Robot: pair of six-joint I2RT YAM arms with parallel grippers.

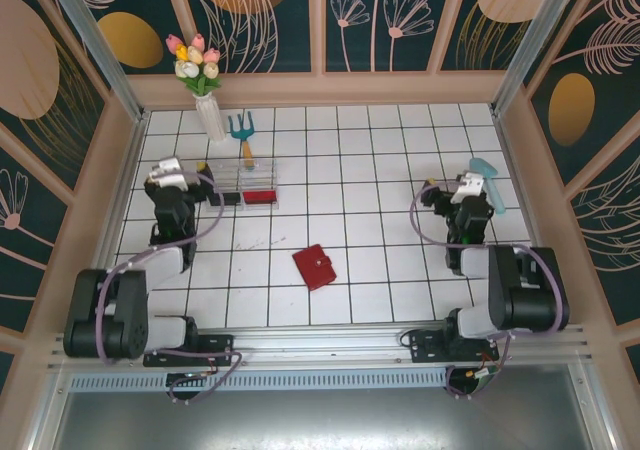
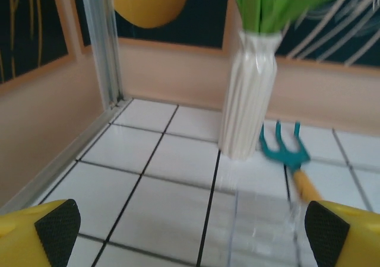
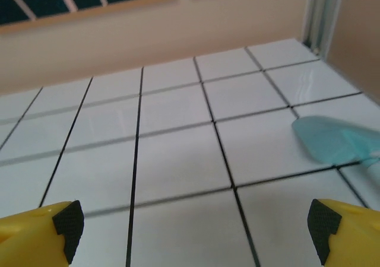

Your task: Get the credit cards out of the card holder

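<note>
Red wallet flat, closed, askew to tiles (image 1: 385, 175); left pincer (image 2: 191, 231), right pincer (image 3: 196, 226) released.

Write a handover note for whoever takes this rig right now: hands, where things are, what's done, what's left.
Left hand: open, empty, at the left side of the table, facing the white vase and teal garden fork.
Right hand: open, empty, at the right side, next to a light-blue scoop.
Card holder: a clear rack standing on the tiles at the left, in front of the fork, touched by neither hand.
Done: nothing visible; the cards are still in the holder.
Left: reach the holder, pull the cards out.
</note>
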